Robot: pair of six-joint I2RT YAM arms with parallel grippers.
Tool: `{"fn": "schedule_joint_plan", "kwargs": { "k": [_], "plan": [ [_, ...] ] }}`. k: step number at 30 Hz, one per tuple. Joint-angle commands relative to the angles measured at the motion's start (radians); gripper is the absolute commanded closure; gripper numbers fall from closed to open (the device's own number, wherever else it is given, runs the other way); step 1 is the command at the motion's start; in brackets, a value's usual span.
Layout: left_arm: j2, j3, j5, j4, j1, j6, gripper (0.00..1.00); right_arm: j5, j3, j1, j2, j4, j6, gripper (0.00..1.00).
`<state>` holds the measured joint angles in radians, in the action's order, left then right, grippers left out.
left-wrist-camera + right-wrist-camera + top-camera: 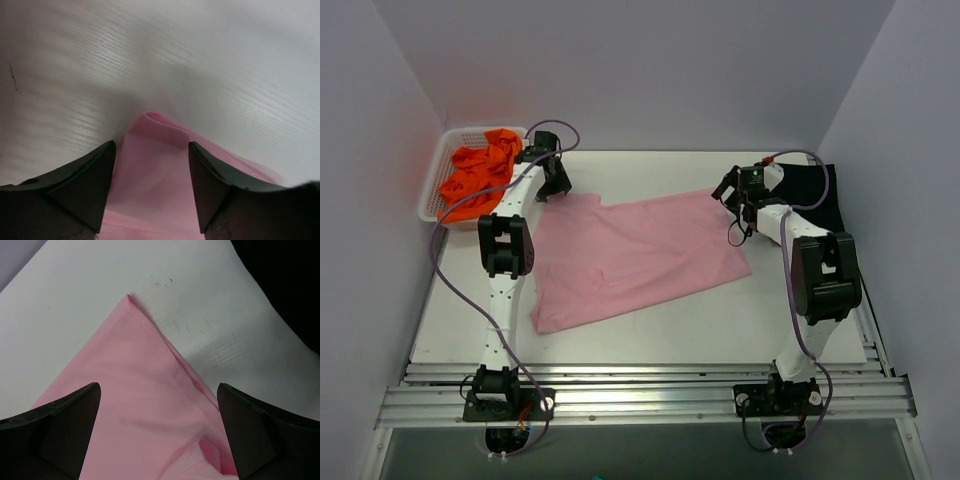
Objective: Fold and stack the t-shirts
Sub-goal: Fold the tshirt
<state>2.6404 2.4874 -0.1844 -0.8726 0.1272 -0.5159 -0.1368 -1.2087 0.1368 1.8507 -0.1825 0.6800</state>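
Observing left claw [151,147] spread, straddling a rolled edge of the light pink t-shirt [630,255] at its far left corner without pinching it. Noting right claw [158,386] spread wide, hovering over the far right corner. Recording that shirt lying flat on the counter [720,325], black t-shirt [825,200] lying far right beside the right claw, orange t-shirts [480,175] lying heaped in the white basket [470,132] far left.

Shirts in front of me: one light pink t-shirt [630,255], spread nearly flat and askew mid-table [720,320], one corner curled; one black t-shirt [825,200], lying at my far right; bright orange t-shirts [480,175], crumpled together in the white lattice basket [432,180] at my far left.
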Motion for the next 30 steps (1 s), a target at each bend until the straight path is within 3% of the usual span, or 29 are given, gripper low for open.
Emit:
{"fn": "schedule_joint_plan", "kwargs": {
  "k": [1,2,5,12,20,26,30],
  "plan": [
    [0.058,0.047,-0.015,-0.101,-0.018,-0.009,0.34,0.019,0.012,-0.012,-0.054,-0.028,0.004,0.03],
    [0.061,0.051,-0.013,-0.106,-0.018,-0.009,0.46,0.020,0.011,-0.013,-0.050,-0.029,0.004,0.03],
    [0.072,0.071,-0.003,-0.112,-0.020,-0.004,0.62,0.025,0.012,-0.013,-0.035,-0.035,0.003,0.03],
    [0.075,0.068,0.028,-0.098,-0.028,0.004,0.84,0.052,-0.037,-0.013,0.044,-0.046,-0.007,0.04],
    [0.061,0.060,0.049,-0.051,-0.037,0.011,0.98,0.078,-0.273,-0.013,0.211,0.028,-0.028,0.04],
    [0.032,0.062,0.099,0.010,-0.047,0.020,0.98,0.077,-0.339,-0.006,0.263,0.041,-0.037,0.05],
    [-0.043,-0.057,0.117,0.145,-0.047,0.020,0.98,0.108,-0.399,-0.005,0.318,0.055,-0.063,0.05]
  ]
}}
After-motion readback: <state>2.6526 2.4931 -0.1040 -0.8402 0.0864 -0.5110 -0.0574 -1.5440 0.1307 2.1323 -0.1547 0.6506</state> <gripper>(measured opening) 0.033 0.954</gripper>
